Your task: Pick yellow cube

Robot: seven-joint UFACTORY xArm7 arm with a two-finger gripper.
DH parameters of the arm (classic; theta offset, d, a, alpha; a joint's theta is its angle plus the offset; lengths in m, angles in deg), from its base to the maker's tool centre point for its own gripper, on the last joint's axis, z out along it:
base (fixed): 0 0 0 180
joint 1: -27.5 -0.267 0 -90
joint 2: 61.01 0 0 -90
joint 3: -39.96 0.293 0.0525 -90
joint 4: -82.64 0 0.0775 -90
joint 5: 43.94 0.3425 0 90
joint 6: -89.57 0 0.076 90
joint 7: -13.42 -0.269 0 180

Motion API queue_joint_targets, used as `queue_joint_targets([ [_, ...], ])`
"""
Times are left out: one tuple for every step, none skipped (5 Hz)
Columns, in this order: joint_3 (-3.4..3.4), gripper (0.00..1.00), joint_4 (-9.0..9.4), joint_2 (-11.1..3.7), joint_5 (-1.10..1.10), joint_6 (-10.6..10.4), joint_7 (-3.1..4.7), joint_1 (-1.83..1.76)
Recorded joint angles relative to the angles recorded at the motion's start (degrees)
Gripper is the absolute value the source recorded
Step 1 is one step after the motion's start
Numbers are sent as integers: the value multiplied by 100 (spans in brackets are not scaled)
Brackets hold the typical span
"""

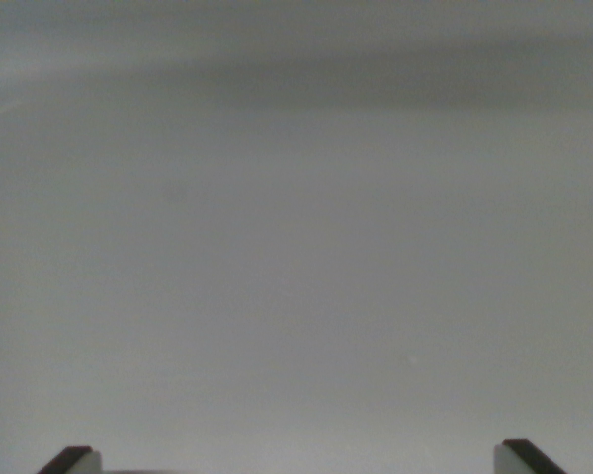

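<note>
So the wrist view was basically a wall of pale grey here. Starting at the lower left corner of the frame, one dark fingertip (71,460) of the claw (301,460) poked up from the bottom edge, with a lighter inner face turned toward the middle. Moving right, the whole centre was just bare grey table (296,257), smooth and blurry, with a darker soft band running across the upper part of the frame, probably shadow or the far edge, hard to say which. Then at the lower right corner the other fingertip showed, same dark tip and pale face.

The two tips sat way apart, nearly at opposite sides of the frame, so the claw was spread wide with nothing between them. My guess is it was held open like that ready to drop around the cube once found.

The yellow cube wasn't anywhere in this view, so I couldn't tell where it was. I'd reckon the task was at the searching or approach stage, nothing grasped yet.

No brands, labels or writing anywhere that I could read.
</note>
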Motion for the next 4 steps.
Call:
queue_joint_targets([
  [68, 0, 229, -55, -3, -271, -115, -64],
  [68, 0, 229, -55, -3, -271, -115, -64],
  [136, 0, 460, -110, -6, -544, -230, -128],
  [136, 0, 460, -110, -6, -544, -230, -128],
])
